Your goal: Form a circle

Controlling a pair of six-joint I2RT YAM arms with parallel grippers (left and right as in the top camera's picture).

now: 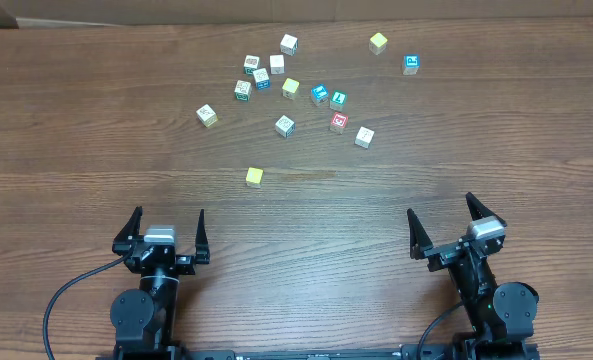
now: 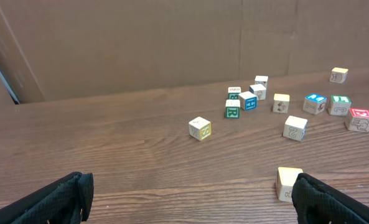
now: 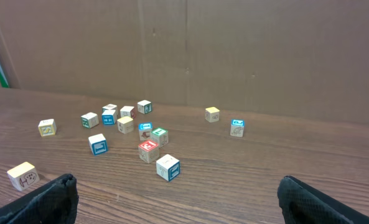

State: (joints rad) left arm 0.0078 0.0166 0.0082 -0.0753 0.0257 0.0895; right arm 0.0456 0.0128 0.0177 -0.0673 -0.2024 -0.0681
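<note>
We park both the left gripper [image 1: 167,225] and right gripper [image 1: 444,218] wide open and empty at the tabletop's near edge, since the cubes [image 1: 338,122] toward the far edge lie loose, no circle formed.

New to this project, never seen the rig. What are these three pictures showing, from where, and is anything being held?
Two robot arms sit at the near edge of a wooden table. The top picture looks straight down from a fixed camera. The other two come from cameras on each wrist, so the dark shapes in their bottom corners are that arm's own fingers. The left gripper and the right gripper both stand open and hold nothing. Small picture cubes lie scattered farther out, not in a circle yet: a red-faced cube, blue-faced cubes such as one at the far right, and a lone yellow cube nearest the arms.
</note>
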